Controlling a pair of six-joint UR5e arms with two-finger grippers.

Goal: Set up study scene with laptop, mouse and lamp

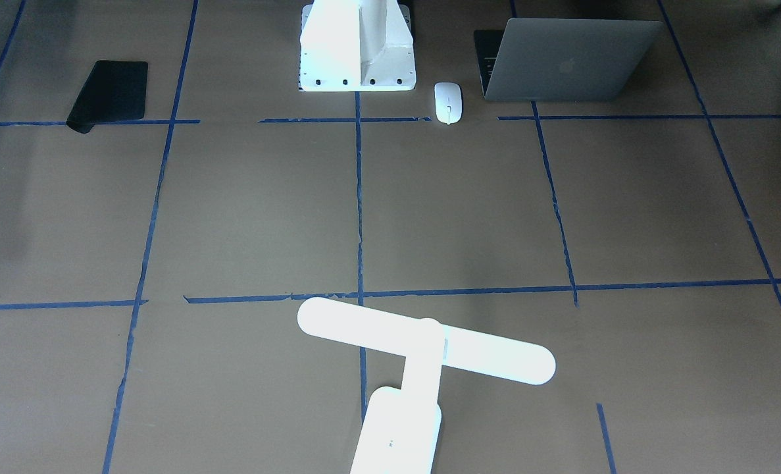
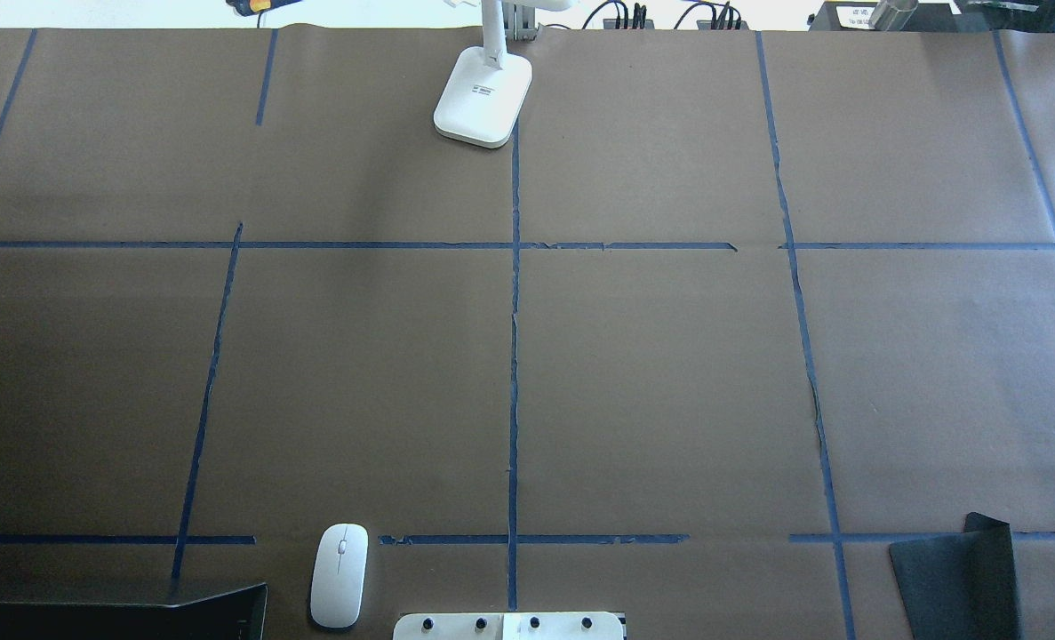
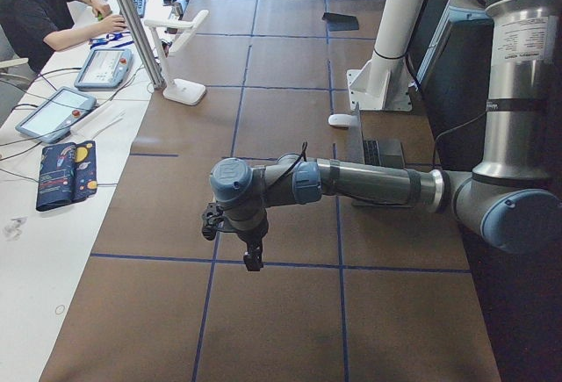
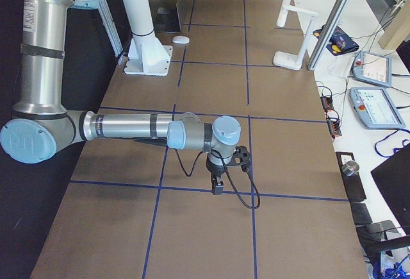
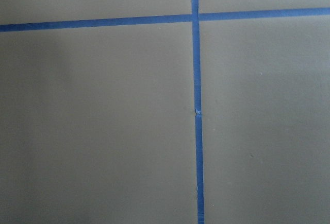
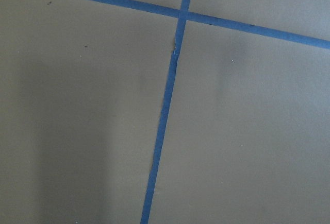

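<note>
1. Surface: the table is covered in brown paper, marked into large rectangles by blue tape. The tape is torn or gapped in several places. Both wrist cameras show only this paper and a crossing of tape lines.
2. A white bolted pedestal stands at the middle of the robot-side edge.
3. The laptop sits open on the robot's left of the pedestal. Its screen faces the robot and its logo lid faces the operators' side.
4. The mouse lies flat between the pedestal and the laptop, just beside each and touching neither.
5. The lamp stands upright at the far edge of the table, near the centre tape line and well apart from the laptop and mouse.
6. A black mat lies on the robot's right side, with one corner lifted.
7. The left gripper hangs pointing down over bare paper at the table's left end. Whether its fingers are apart or together cannot be told.
8. The right gripper hangs the same way over the right end, and its finger state also cannot be told.
9. Room: a white bench runs along the operators' side, holding two pendant tablets and a patterned pouch. A seated person is at the bench.
</note>
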